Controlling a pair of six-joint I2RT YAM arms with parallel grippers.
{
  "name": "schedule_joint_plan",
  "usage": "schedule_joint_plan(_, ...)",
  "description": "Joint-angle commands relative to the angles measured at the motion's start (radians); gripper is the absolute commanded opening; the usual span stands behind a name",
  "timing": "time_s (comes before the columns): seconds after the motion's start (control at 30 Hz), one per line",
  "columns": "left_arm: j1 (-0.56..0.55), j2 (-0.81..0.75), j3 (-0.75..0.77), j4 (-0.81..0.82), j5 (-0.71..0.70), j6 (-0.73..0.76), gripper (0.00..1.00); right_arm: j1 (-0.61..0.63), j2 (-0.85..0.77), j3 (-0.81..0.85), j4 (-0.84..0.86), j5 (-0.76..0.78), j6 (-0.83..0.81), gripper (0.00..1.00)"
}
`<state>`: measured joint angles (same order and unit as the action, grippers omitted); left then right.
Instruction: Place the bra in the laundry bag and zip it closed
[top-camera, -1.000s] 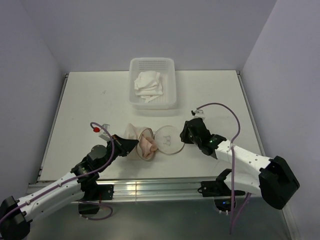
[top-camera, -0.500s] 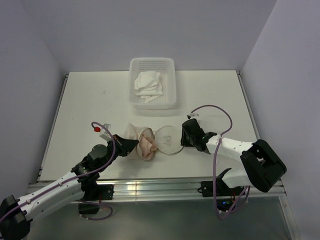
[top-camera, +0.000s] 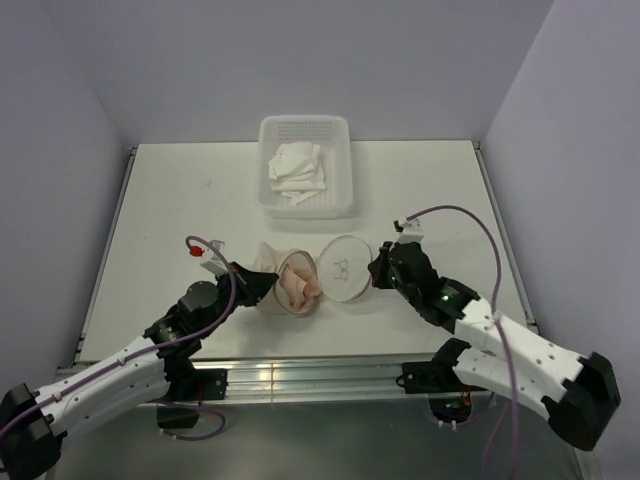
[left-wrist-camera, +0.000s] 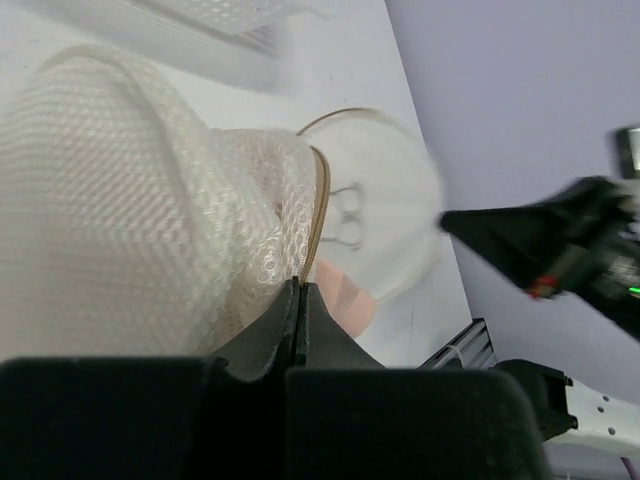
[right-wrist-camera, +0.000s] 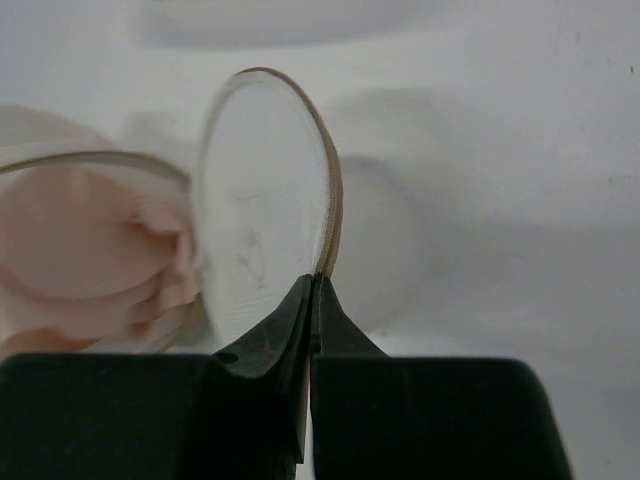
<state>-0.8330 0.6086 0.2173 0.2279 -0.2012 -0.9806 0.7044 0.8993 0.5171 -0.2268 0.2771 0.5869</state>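
The laundry bag (top-camera: 272, 262) lies on its side at the table's front middle, its mouth facing right. A soft crumpled padded garment (top-camera: 297, 286), looking pale pink here, fills the mouth; it seems to be the bra. It also shows in the right wrist view (right-wrist-camera: 90, 250). My left gripper (top-camera: 266, 284) is shut on the bag's rim and mesh (left-wrist-camera: 120, 200). My right gripper (top-camera: 374, 272) is shut on the edge of the round flap lid (top-camera: 343, 268), holding it slightly raised beside the mouth. The lid (right-wrist-camera: 265, 200) shows a small line drawing of a bra.
A white perforated plastic basket (top-camera: 305, 207) with white crumpled garments (top-camera: 297, 170) stands behind the bag, at the table's far middle. Purple walls close in the table on the left, right and back.
My right gripper has lifted the lid a little by its edge, beside the bag's mouth. My left gripper keeps its hold, nearly still.
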Motion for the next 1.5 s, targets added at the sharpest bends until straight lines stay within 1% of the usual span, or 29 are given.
schedule_joint_plan(0.0,0.003,0.028,0.079,-0.022,-0.041,0.043,0.0,0.062,-0.153,0.168,-0.195,0.109,-0.018,0.0)
schedule_joint_plan(0.03,0.005,0.028,0.083,-0.024,-0.044,0.042,0.0,0.102,-0.174,0.208,-0.276,0.134,-0.025,0.0)
schedule_joint_plan(0.07,0.006,0.029,0.086,-0.025,-0.046,0.045,0.0,0.118,-0.189,0.24,-0.307,0.161,-0.032,0.0)
schedule_joint_plan(0.13,0.008,0.033,0.128,-0.067,-0.044,0.06,0.0,0.135,-0.214,0.352,-0.362,0.145,-0.048,0.0)
schedule_joint_plan(0.17,0.008,0.033,0.145,-0.087,-0.047,0.077,0.0,0.15,-0.217,0.426,-0.373,0.11,-0.055,0.0)
schedule_joint_plan(0.27,0.008,0.008,0.204,-0.156,-0.072,0.094,0.0,0.182,-0.24,0.504,-0.372,0.097,-0.064,0.0)
schedule_joint_plan(0.33,0.008,-0.004,0.226,-0.186,-0.083,0.114,0.0,0.181,-0.237,0.498,-0.339,0.093,-0.073,0.0)
schedule_joint_plan(0.37,0.006,-0.004,0.237,-0.223,-0.084,0.121,0.0,0.179,-0.22,0.491,-0.341,0.093,-0.079,0.0)
schedule_joint_plan(0.4,0.006,0.012,0.252,-0.243,-0.09,0.123,0.0,0.181,-0.158,0.501,-0.361,0.102,-0.087,0.0)
schedule_joint_plan(0.43,0.006,0.026,0.258,-0.274,-0.095,0.119,0.0,0.181,-0.127,0.524,-0.421,0.106,-0.087,0.0)
schedule_joint_plan(0.47,0.008,0.046,0.266,-0.285,-0.084,0.111,0.0,0.182,-0.117,0.565,-0.43,0.105,-0.091,0.0)
schedule_joint_plan(0.5,0.008,0.051,0.272,-0.282,-0.069,0.114,0.0,0.184,-0.143,0.577,-0.418,0.077,-0.099,0.0)
schedule_joint_plan(0.53,0.006,0.049,0.283,-0.283,-0.044,0.126,0.0,0.184,-0.17,0.586,-0.364,0.064,-0.113,0.0)
schedule_joint_plan(0.57,0.008,0.037,0.318,-0.297,-0.038,0.132,0.0,0.182,-0.192,0.621,-0.346,0.048,-0.12,0.0)
schedule_joint_plan(0.67,0.008,-0.009,0.376,-0.334,-0.043,0.151,0.0,0.184,-0.223,0.696,-0.356,-0.033,-0.133,0.0)
schedule_joint_plan(0.73,0.008,-0.003,0.402,-0.372,-0.04,0.166,0.0,0.184,-0.237,0.663,-0.301,-0.109,-0.125,0.0)
schedule_joint_plan(0.77,0.008,0.022,0.393,-0.384,-0.047,0.171,0.0,0.184,-0.235,0.594,-0.283,-0.118,-0.116,0.0)
schedule_joint_plan(0.83,0.008,0.063,0.343,-0.366,-0.052,0.145,0.0,0.184,-0.171,0.536,-0.276,-0.131,-0.098,0.0)
schedule_joint_plan(0.87,0.008,0.113,0.302,-0.342,-0.023,0.142,0.0,0.184,-0.145,0.508,-0.284,-0.121,-0.096,0.0)
schedule_joint_plan(0.9,0.008,0.143,0.297,-0.319,-0.008,0.143,0.0,0.184,-0.114,0.503,-0.286,-0.099,-0.104,0.0)
schedule_joint_plan(0.97,0.008,0.203,0.381,-0.349,0.0,0.178,0.0,0.184,-0.117,0.526,-0.266,-0.056,-0.119,0.0)
schedule_joint_plan(1.03,0.002,0.198,0.456,-0.38,-0.001,0.236,0.0,0.184,-0.146,0.595,-0.224,-0.07,-0.151,0.0)
schedule_joint_plan(1.07,0.0,0.177,0.525,-0.389,-0.004,0.249,0.0,0.184,-0.167,0.619,-0.212,-0.097,-0.159,0.0)
schedule_joint_plan(1.13,0.0,0.16,0.604,-0.43,0.0,0.267,0.0,0.184,-0.191,0.664,-0.181,-0.127,-0.164,0.0)
schedule_joint_plan(1.2,0.0,0.163,0.632,-0.478,0.0,0.269,0.02,0.184,-0.217,0.667,-0.18,-0.142,-0.154,0.0)
schedule_joint_plan(1.23,0.0,0.164,0.634,-0.498,0.003,0.261,0.02,0.184,-0.223,0.65,-0.181,-0.151,-0.147,0.0)
schedule_joint_plan(1.27,-0.002,0.158,0.602,-0.51,0.006,0.251,0.02,0.184,-0.233,0.632,-0.183,-0.165,-0.141,0.0)
schedule_joint_plan(1.33,0.0,0.14,0.514,-0.501,0.025,0.205,0.04,0.184,-0.24,0.575,-0.186,-0.2,-0.11,0.0)
schedule_joint_plan(1.47,0.0,0.132,0.433,-0.483,0.026,0.155,0.05,0.184,-0.241,0.511,-0.181,-0.228,-0.078,0.0)
